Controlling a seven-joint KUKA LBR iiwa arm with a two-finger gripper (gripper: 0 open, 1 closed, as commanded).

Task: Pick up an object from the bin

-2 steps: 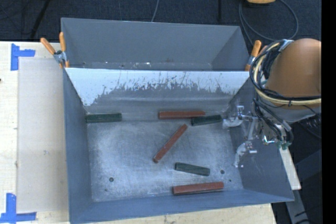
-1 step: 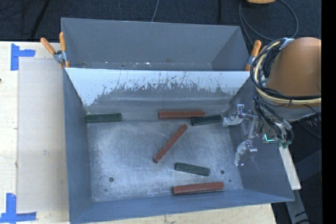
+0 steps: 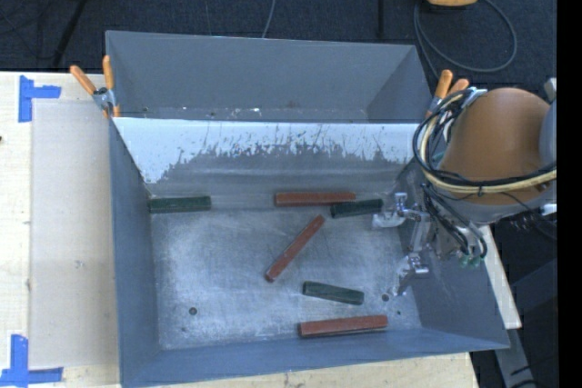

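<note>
My gripper [image 3: 406, 241] hangs low at the right side of the bin, open, with bare bin floor between its fingers. One fingertip [image 3: 395, 212] is right beside the end of a short dark green bar [image 3: 356, 208] at the back. The other fingertip [image 3: 411, 270] stands to the right of another dark green bar [image 3: 333, 293], apart from it. A red-brown bar [image 3: 343, 326] lies along the front wall, just below and left of the gripper.
A red-brown bar [image 3: 316, 197] lies along the back wall. Another red-brown bar [image 3: 295, 247] lies diagonally in the middle. A dark green bar [image 3: 179, 204] sits at the back left. The arm's orange dome and cables overhang the right wall.
</note>
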